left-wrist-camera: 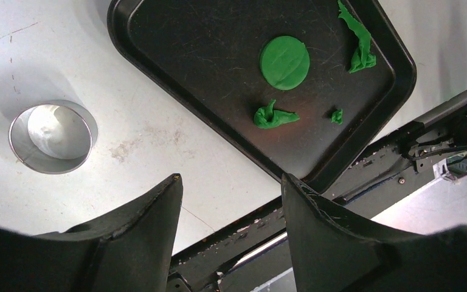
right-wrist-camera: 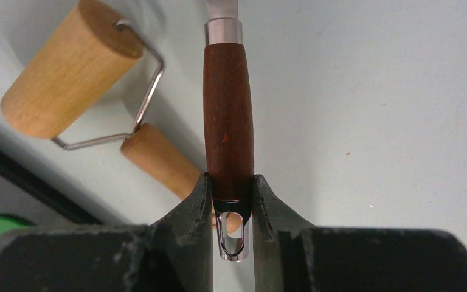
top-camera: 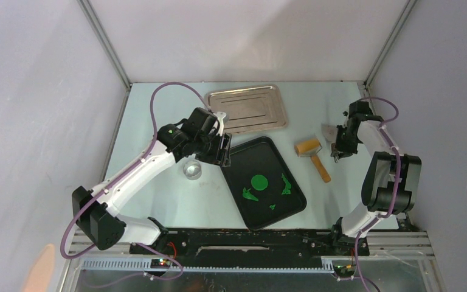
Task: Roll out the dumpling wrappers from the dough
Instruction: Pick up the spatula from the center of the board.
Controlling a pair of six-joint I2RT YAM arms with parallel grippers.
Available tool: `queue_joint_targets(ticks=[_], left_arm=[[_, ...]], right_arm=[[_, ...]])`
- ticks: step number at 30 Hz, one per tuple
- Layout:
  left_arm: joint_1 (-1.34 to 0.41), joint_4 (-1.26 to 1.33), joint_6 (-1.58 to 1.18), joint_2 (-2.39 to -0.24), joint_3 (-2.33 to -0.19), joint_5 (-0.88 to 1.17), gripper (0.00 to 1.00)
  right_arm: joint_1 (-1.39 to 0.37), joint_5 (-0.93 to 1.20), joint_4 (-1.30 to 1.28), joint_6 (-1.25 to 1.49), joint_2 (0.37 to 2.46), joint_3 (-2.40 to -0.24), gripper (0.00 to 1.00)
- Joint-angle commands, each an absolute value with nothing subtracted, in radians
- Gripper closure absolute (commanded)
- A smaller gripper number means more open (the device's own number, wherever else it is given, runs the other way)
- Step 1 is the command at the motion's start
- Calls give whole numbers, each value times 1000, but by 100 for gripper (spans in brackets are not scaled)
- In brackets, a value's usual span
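The coming move turns on where the thin, round, bright green dough wrapper (top-camera: pixel 259 182) lies from the tool. It rests flat near the middle of the shallow black rectangular tray (top-camera: pixel 261 157). From the right gripper (right-wrist-camera: pixel 231 180) it lies to the left and nearer the arm bases, beyond the tan wooden roller (top-camera: pixel 309 148). The right gripper's fingers are clamped on the end of a dark red-brown wooden handle (right-wrist-camera: pixel 228 109) with a metal collar. Its long axis runs straight out from the fingers toward the far side of the table, away from the wrapper, so we judge it must swing round before it can reach. The blade is cropped in the wrist view and small from above, so we cannot be sure of its kind. The left gripper (left-wrist-camera: pixel 231 182) is the nearer one, just beside the tray's far-left corner and the shiny metal ring cutter (left-wrist-camera: pixel 48 167), its fingers well apart with nothing between them. Jagged green scraps (left-wrist-camera: pixel 273 115) lie near the wrapper on its right and near sides, so the bare stretch of tray is on its far side. The roller lies between tool and tray, so the path should pass above it and over the raised rim.
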State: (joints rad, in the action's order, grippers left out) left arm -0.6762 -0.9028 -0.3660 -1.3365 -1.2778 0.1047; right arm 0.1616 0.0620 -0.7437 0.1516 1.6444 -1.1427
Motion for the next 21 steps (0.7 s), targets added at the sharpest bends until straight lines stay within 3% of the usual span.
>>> queue_joint_targets(ticks=[1, 8, 13, 21], left_arm=[[-686, -902, -365, -1324, -1293, 99, 35], [-687, -905, -364, -1327, -1299, 100, 35], [-686, -906, -364, -1324, -1298, 98, 35], [-686, -911, -365, -1328, -1306, 95, 35]], right_arm=[[102, 73, -839, 95, 1646, -1246, 100], [51, 12, -955, 83, 1741, -1372, 100], [70, 17, -954, 91, 1765, -1407, 89], [102, 24, -957, 87, 1818, -1461, 87]])
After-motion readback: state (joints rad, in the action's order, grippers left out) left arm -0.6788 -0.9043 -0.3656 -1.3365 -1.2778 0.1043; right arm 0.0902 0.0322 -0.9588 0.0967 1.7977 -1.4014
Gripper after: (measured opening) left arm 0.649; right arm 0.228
